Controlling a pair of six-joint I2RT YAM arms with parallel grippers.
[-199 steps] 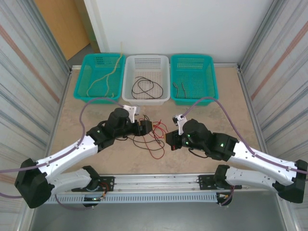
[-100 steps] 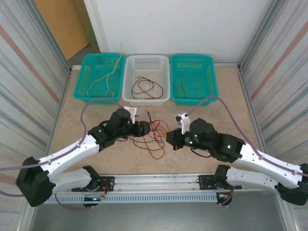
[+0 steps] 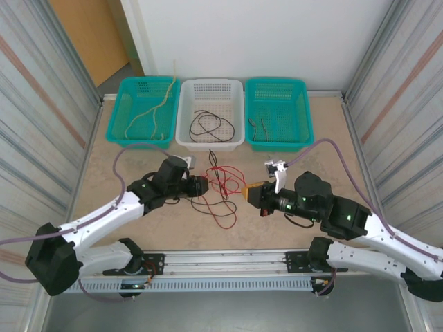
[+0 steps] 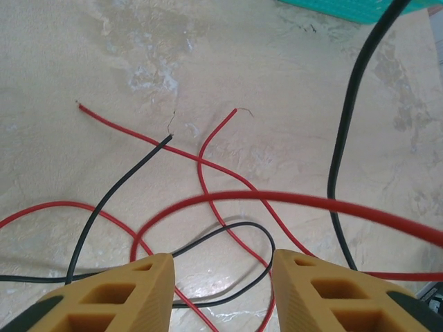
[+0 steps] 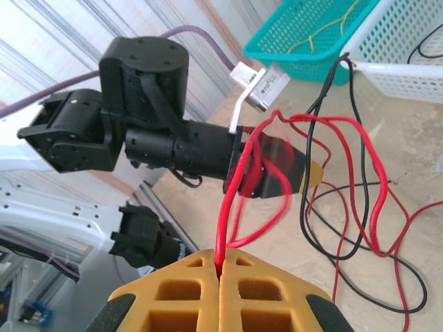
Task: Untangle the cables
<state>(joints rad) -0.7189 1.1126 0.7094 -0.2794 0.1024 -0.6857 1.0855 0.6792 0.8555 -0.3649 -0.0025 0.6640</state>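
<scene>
Right wrist view: right gripper point(image 5: 220, 268) jaws pinch one red cable point(image 5: 223, 214). Left gripper point(image 4: 221, 273) jaws stand spread over the cables point(image 3: 223, 194), tangled on the counter point(image 3: 346, 138) between both arms. Close on a single strand only, then draw apart slowly.

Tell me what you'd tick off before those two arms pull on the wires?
1. Right gripper clamped on the red cable: ok.
2. Left gripper gripping something: not ok. Its fingers stand apart, and a red strand crosses just ahead of them.
3. Red wires and black cable separated: not ok, they cross on the table.
4. Whether that red strand is the cable held by the right gripper: cannot tell.
</scene>
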